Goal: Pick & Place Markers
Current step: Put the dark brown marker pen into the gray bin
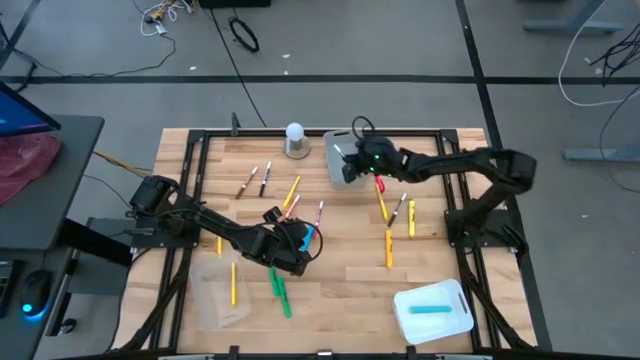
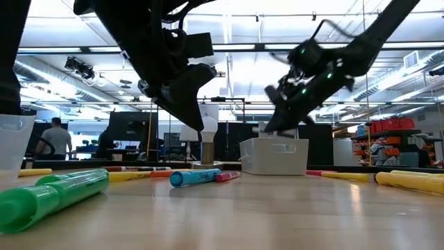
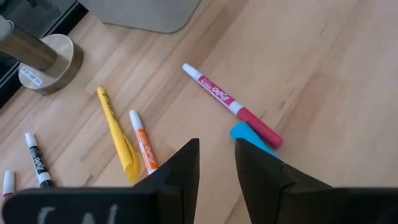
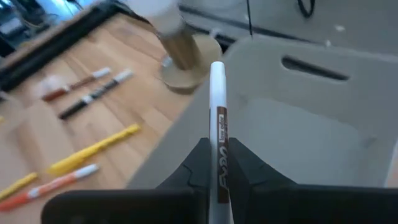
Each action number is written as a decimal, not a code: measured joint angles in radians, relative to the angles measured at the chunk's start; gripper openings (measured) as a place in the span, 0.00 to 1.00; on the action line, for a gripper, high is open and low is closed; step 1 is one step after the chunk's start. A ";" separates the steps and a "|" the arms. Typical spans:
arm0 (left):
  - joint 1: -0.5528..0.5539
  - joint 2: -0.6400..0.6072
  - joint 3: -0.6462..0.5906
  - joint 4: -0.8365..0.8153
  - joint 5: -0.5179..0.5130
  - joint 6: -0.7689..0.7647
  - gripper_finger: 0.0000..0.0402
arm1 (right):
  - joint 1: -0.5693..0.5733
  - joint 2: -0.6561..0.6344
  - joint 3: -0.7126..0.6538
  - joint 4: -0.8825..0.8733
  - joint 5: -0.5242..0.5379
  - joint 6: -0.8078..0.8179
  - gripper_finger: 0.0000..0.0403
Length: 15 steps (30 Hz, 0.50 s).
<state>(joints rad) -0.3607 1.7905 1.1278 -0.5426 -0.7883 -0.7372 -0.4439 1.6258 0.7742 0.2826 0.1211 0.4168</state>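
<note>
Several markers lie scattered flat on the wooden table [image 1: 330, 290]. My left gripper [image 3: 216, 146] hovers open, low over the table's middle, holding nothing. A blue marker [image 3: 249, 134] lies just beside one finger, a pink marker [image 3: 230, 102] past it, and yellow [image 3: 115, 134] and orange [image 3: 143, 149] ones on the other side. My right gripper [image 4: 219, 146] is over the white bin [image 4: 298, 124] near the far edge [image 1: 345, 160], shut on a white marker with a brown label [image 4: 217, 93]. My right gripper pinches the marker's labelled barrel [image 4: 221, 140] between its two fingers, which lie along the marker. The marker's white end [image 4: 217, 68] sticks out ahead of the fingertips, lifted clear, above the bin's rim.
A white ball on a round wooden base [image 1: 295, 140] stands left of the bin. A white tray holding a teal thing [image 1: 432, 310] sits at the near right. A clear container [image 1: 220, 295] and green markers [image 1: 280, 290] lie near the left arm, with yellow markers [image 1: 388, 245] to the right.
</note>
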 joint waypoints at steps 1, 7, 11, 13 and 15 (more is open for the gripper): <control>0.000 0.000 0.000 0.000 -0.001 0.000 0.28 | -0.008 0.027 0.014 0.001 -0.001 0.007 0.06; 0.000 0.000 0.000 -0.003 -0.001 0.000 0.28 | -0.046 0.154 0.100 0.001 -0.007 0.018 0.07; 0.000 0.000 0.000 -0.003 -0.001 0.000 0.28 | -0.060 0.195 0.120 -0.013 -0.007 0.027 0.07; 0.000 0.000 0.000 -0.003 -0.001 0.000 0.28 | -0.066 0.206 0.120 -0.023 -0.007 0.037 0.07; -0.001 0.000 0.000 -0.003 -0.001 0.000 0.28 | -0.068 0.217 0.120 -0.038 -0.007 0.038 0.07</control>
<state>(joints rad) -0.3618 1.7908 1.1278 -0.5461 -0.7890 -0.7376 -0.5124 1.8432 0.8944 0.2443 0.1144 0.4549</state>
